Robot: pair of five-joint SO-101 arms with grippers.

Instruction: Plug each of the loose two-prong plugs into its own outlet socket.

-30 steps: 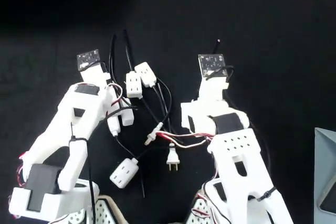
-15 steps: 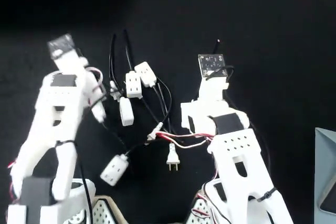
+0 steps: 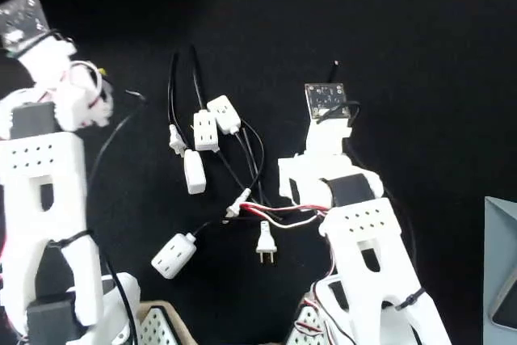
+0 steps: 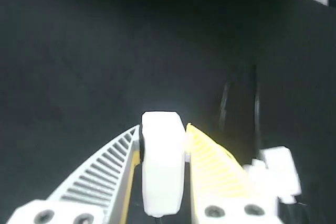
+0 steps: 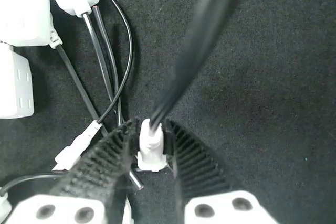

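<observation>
Black cloth (image 3: 420, 54) covers the whole table, with white plugs, sockets and black cords strewn across its middle.

The left gripper (image 4: 163, 129) is lifted off the cloth near the table's far left corner. Its white and yellow fingers are pressed narrow against a white piece (image 4: 160, 174) held upright between them. I cannot tell whether that piece is a plug or a socket. The right gripper (image 5: 151, 127) is held a little above the cloth and closed tight on a small white plug (image 5: 152, 153), with a black cord (image 5: 194, 51) rising out of the plug's top.

Two sockets (image 3: 206, 129) lie side by side near the middle of the table, touching or nearly so. Another socket lies on its side just below them. A fourth socket (image 3: 174, 254) lies apart towards the near edge, on the end of its own cord. A loose plug (image 3: 265, 244) rests just in front of the right arm (image 3: 355, 216), prongs pointing to the near edge and touching no socket. Another slim plug (image 3: 237, 204) lies between it and the sockets.

A grey box (image 3: 501, 264) sits at the right edge.
</observation>
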